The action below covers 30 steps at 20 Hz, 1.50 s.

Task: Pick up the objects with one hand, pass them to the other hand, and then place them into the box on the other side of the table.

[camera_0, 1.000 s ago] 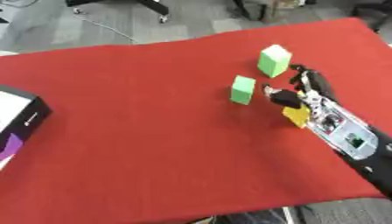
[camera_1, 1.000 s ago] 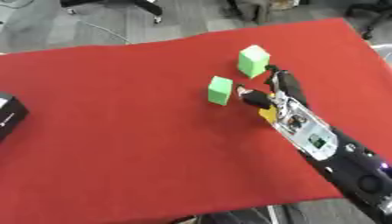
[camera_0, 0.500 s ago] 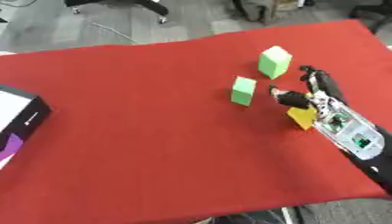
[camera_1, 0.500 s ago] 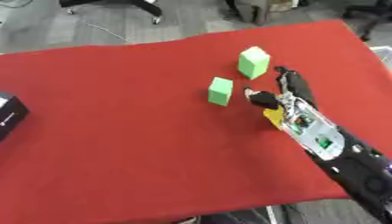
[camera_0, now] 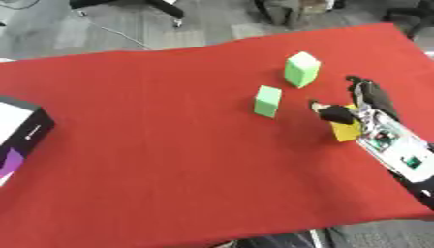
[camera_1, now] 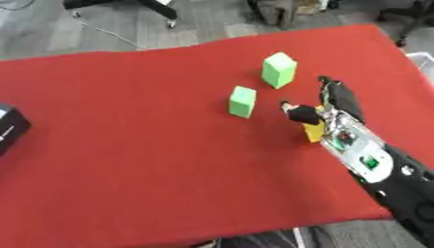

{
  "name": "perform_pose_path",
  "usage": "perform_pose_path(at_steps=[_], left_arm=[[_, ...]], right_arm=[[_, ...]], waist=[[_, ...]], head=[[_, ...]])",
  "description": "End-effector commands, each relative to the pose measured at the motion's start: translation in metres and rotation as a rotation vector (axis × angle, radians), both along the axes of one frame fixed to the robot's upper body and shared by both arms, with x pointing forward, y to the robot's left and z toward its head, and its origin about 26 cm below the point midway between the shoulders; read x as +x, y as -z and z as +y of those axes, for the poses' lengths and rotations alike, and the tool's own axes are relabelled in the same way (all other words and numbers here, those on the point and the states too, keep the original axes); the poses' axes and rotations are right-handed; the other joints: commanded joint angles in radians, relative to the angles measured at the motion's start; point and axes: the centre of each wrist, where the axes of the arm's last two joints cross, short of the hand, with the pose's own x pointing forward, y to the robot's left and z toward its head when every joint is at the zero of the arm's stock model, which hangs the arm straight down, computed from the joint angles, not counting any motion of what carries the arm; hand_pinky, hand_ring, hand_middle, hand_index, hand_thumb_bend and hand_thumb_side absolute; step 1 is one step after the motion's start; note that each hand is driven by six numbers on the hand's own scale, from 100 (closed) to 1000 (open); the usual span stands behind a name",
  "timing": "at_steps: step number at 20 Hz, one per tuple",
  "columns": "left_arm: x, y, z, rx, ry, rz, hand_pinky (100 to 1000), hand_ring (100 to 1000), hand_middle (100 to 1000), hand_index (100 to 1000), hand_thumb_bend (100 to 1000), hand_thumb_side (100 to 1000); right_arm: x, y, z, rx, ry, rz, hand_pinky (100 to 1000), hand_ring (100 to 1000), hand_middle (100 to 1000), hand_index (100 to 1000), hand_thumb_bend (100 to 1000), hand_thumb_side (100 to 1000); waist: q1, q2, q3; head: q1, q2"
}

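- Left eye view shows your right hand (camera_0: pixel 366 107) on the red tablecloth (camera_0: pixel 152 145), with its thumb across a yellow block (camera_0: pixel 346 130); the block shows just below the thumb.
- Taking the yellow block as your landmark: the smaller green block (camera_0: pixel 268 100) stands up and to its left, apart from it, and the larger green block (camera_0: pixel 301 69) stands farther up, beyond the smaller one.
- Neither green block touches your hand or the other green block.
- The box (camera_0: pixel 19 130), black with a white top and a purple patch, sits far to the left of the yellow block, at the cloth's left edge, cut off by the picture's border.
- Compared with a second ago, your hand and the yellow block lie a little lower and further right of the smaller green block, so the gap between thumb and that block has widened.
- Your hand looks the same as it did then: thumb across the block, fingers apart from it to the upper right.
- Both green blocks have kept their places relative to each other.
- Whether the yellow block is off the cloth or still resting on it cannot be told.
- Your left hand shows in neither view.
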Motion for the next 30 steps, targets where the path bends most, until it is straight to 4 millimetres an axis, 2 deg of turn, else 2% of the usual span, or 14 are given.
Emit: perform_pose_path(at_steps=[1,5,17,19,21,22,23,24,27,30], left_arm=[[-0.003,-0.013,0.004,0.036,-0.015,-0.015,808,674,643,865,899,943],[-0.004,-0.014,0.004,0.037,-0.018,-0.012,807,674,643,865,899,945],[-0.006,-0.015,0.005,0.043,-0.027,-0.007,806,675,644,865,904,946],[-0.006,-0.016,0.005,0.044,-0.026,-0.008,806,675,644,865,904,944],[-0.005,-0.016,0.004,0.045,-0.025,-0.008,806,675,645,865,904,945],[-0.005,-0.016,0.004,0.045,-0.024,-0.009,805,675,644,865,905,945],[-0.005,-0.016,0.004,0.045,-0.023,-0.009,805,675,645,865,906,946],[-0.005,-0.016,0.004,0.045,-0.022,-0.009,805,675,645,865,905,946],[-0.005,-0.015,0.004,0.048,-0.018,-0.009,805,675,644,866,906,951],[-0.005,-0.015,0.005,0.051,-0.013,-0.005,805,675,644,866,905,953]], right_arm=[[-0.002,-0.021,-0.002,-0.103,0.115,-0.086,100,843,789,953,450,516],[-0.006,-0.028,-0.001,-0.121,0.088,-0.081,100,846,795,956,454,527],[-0.018,-0.032,-0.011,-0.133,0.046,0.043,115,844,793,955,455,550],[-0.021,-0.030,-0.011,-0.118,0.037,0.070,245,841,788,954,452,555],[-0.022,-0.029,-0.010,-0.103,0.024,0.086,298,833,774,952,451,557],[-0.023,-0.028,-0.008,-0.095,0.016,0.093,370,829,768,951,451,560],[-0.023,-0.027,-0.007,-0.087,0.008,0.100,361,824,760,949,452,560],[-0.023,-0.026,-0.005,-0.079,0.001,0.106,403,822,757,948,453,560],[-0.023,-0.023,-0.001,-0.056,-0.016,0.119,436,817,751,946,455,558],[-0.024,-0.020,0.003,-0.038,-0.030,0.132,568,813,748,946,457,558]], waist=[[-0.002,-0.015,-0.001],[-0.003,-0.016,-0.003],[-0.008,-0.021,-0.014],[-0.008,-0.022,-0.016],[-0.007,-0.021,-0.015],[-0.006,-0.021,-0.015],[-0.006,-0.020,-0.014],[-0.006,-0.019,-0.014],[-0.005,-0.017,-0.013],[-0.005,-0.016,-0.012]], head=[[0.005,-0.003],[0.004,-0.003],[0.011,-0.003],[0.012,-0.003],[0.012,-0.003],[0.011,-0.003],[0.010,-0.003],[0.009,-0.003],[0.009,-0.003],[0.010,-0.003]])
